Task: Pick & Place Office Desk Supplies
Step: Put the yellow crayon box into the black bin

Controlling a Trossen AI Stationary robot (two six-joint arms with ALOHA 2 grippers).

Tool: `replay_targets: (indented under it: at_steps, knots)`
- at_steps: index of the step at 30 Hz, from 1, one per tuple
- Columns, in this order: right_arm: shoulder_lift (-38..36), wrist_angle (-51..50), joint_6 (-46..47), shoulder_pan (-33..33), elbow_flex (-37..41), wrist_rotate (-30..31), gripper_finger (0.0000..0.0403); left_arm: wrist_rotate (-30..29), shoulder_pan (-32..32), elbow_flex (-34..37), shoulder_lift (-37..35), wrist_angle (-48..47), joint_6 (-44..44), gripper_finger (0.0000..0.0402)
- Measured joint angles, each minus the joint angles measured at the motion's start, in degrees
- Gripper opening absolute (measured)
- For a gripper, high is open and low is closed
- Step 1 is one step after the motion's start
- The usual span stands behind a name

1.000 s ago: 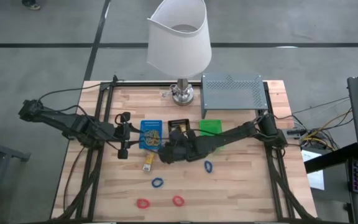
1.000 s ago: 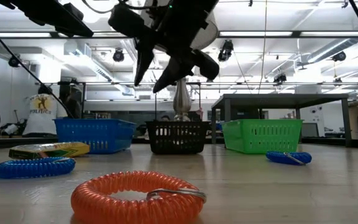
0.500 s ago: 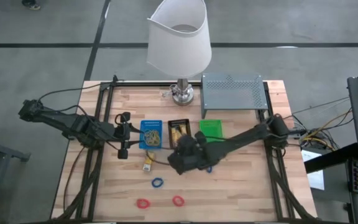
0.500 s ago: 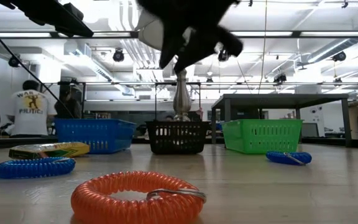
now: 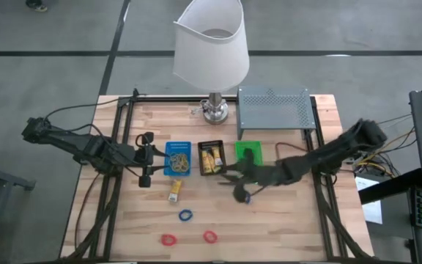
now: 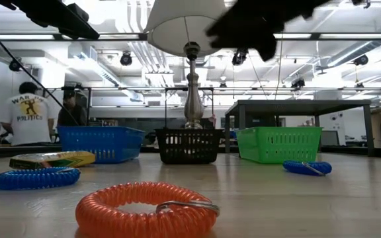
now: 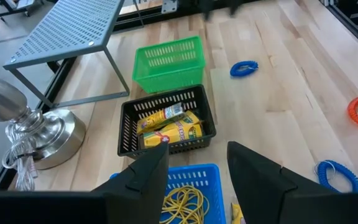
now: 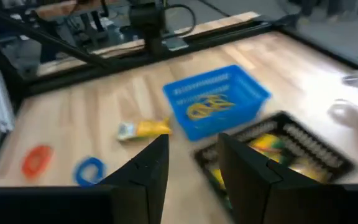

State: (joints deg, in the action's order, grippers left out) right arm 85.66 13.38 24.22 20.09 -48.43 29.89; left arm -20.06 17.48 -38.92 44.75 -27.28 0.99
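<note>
While our right gripper (image 5: pixel 234 187) hangs above the wooden table (image 5: pixel 291 220) with its fingers parted and nothing between them, a blue coiled plastic ring (image 5: pixel 245 196) lies just beside it, likely the next pick. Just beyond it sit the green plastic tray (image 5: pixel 248 151) and the black mesh tray (image 5: pixel 211 158) holding yellow packets (image 7: pixel 169 124). Farther off, our left gripper (image 5: pixel 144 158) waits beside the blue tray (image 5: pixel 178 158) of tan rubber bands (image 7: pixel 185 203), likewise parted and empty.
</note>
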Motion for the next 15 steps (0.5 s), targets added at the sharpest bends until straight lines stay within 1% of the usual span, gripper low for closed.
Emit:
replay_targets:
  at_steps: [4,7,9,10,12,15]
  knots:
    - [-10.22,2.29,-5.13,0.28,9.35,1.51,0.0134,0.01,0.00,0.00,0.00,0.02,-0.01,0.0168]
    - [-17.54,5.39,-3.01,0.15,14.99,6.53,0.0134,0.01,0.00,0.00,0.00,0.01,0.00,0.0168]
    - [-20.14,9.09,-1.52,0.00,18.68,10.07,0.0134,-0.01,0.00,0.00,0.00,0.03,-0.01,0.0168]
    - [-21.04,11.71,-1.52,0.02,20.12,10.55,0.0134,0.01,0.01,0.00,0.00,0.02,-0.01,0.0168]
    - [-22.25,15.22,-2.59,0.19,22.49,10.34,0.0134,0.00,0.00,-0.01,0.00,0.01,-0.01,0.0168]
    - [-22.28,15.84,-3.40,0.15,24.55,9.98,0.0134,-0.01,0.00,0.00,0.00,0.00,-0.02,0.0168]
